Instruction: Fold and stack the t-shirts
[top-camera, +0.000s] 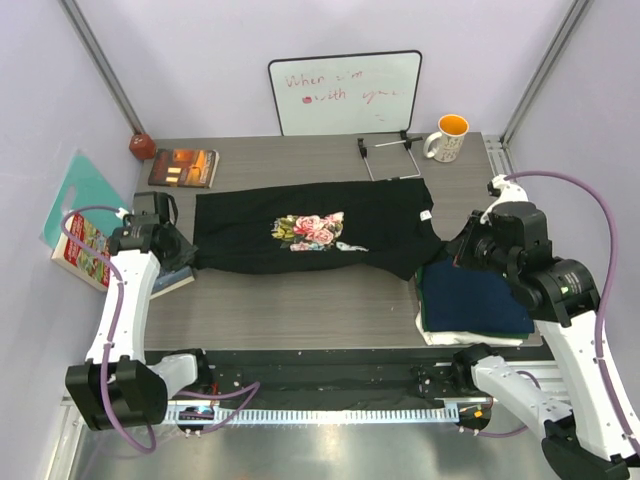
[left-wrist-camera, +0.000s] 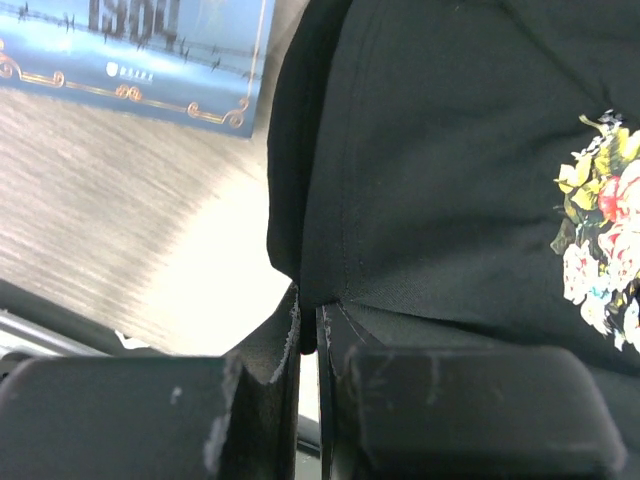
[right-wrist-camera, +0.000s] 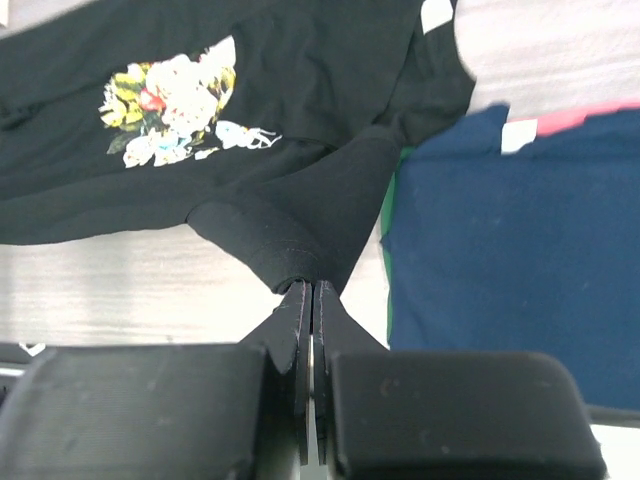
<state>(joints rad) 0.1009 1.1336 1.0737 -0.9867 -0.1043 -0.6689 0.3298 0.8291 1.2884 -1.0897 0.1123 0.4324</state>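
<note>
The black t-shirt (top-camera: 310, 232) with a pink-and-white floral print lies stretched across the middle of the table. My left gripper (top-camera: 178, 252) is shut on its left edge; the left wrist view shows the black cloth (left-wrist-camera: 440, 170) pinched between the jaws (left-wrist-camera: 308, 330). My right gripper (top-camera: 462, 250) is shut on its right lower corner, and the right wrist view shows a fold of the shirt (right-wrist-camera: 300, 235) in the jaws (right-wrist-camera: 312, 300). A stack of folded shirts, navy (top-camera: 475, 290) on top with green and white below, lies at the right front.
A book (top-camera: 183, 167) lies at the back left, another book (left-wrist-camera: 140, 50) under my left gripper, and more books (top-camera: 85, 245) off the table's left edge. A whiteboard (top-camera: 345, 92), a mug (top-camera: 447, 138) and a wire stand (top-camera: 392, 152) are at the back.
</note>
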